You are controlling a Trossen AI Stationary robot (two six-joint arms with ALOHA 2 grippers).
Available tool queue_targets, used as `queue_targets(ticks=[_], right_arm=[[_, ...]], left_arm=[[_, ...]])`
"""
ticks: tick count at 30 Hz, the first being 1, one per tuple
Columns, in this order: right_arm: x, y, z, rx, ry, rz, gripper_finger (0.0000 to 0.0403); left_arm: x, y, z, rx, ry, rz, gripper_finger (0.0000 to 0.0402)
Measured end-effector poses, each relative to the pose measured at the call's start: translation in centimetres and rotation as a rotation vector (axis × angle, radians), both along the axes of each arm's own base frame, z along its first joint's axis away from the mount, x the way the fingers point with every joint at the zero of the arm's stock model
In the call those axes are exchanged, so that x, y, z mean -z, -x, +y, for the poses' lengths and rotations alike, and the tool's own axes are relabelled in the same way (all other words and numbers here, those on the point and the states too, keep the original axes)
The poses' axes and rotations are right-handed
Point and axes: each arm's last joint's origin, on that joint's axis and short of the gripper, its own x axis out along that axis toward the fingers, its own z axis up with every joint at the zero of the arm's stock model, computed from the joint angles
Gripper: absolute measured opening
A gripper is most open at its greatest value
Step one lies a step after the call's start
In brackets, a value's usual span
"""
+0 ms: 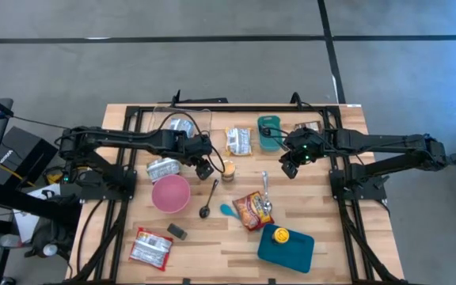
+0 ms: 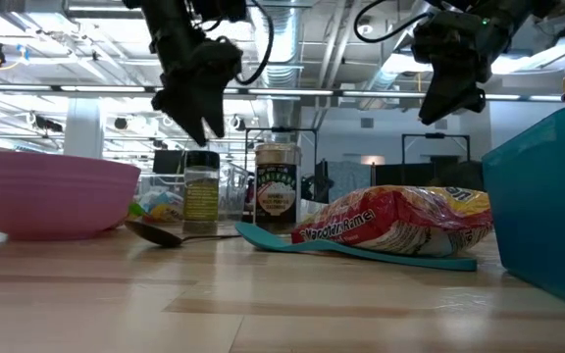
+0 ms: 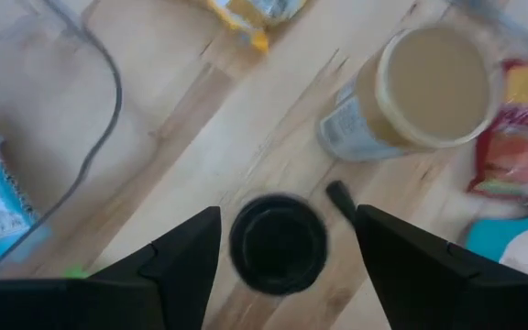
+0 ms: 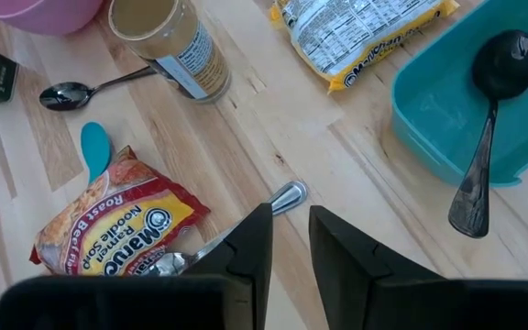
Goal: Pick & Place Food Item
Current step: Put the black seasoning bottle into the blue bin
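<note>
A small jar with a black lid [image 3: 278, 243] stands upright on the wooden table, next to a taller jar with a tan lid [image 3: 429, 87]. My left gripper [image 3: 287, 220] hangs open just above the black-lidded jar [image 2: 201, 191], pointing steeply down, one finger over each side of the lid, touching nothing. Farther right, my right gripper [image 4: 290, 215] hovers over the table, its fingers close together with nothing between them. Below the right gripper lie a red ramen packet [image 4: 117, 220] and a metal spoon [image 4: 287, 194].
A pink bowl [image 1: 170, 192] and a dark spoon [image 1: 210, 198] lie near the left gripper. A teal spoon [image 1: 228, 210], a teal box [image 1: 291, 252] bearing a yellow thing, a second noodle packet [image 1: 238, 141], a teal tub [image 1: 269, 133] and foil packs [image 1: 163, 169] lie around.
</note>
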Motion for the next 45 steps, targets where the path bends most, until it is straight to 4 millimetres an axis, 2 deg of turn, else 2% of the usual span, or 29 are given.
queue_targets(ticks=[37, 45], right_arm=[[0.0, 0.0, 0.0, 0.001, -0.001, -0.002, 0.007], [0.0, 0.0, 0.0, 0.001, -0.001, -0.004, 0.007]], left_arm=[[5.3, 1.2, -0.3, 0.014, 0.013, -0.018, 0.0237], [5.5, 1.0, -0.3, 0.023, 0.004, -0.04, 0.0237]])
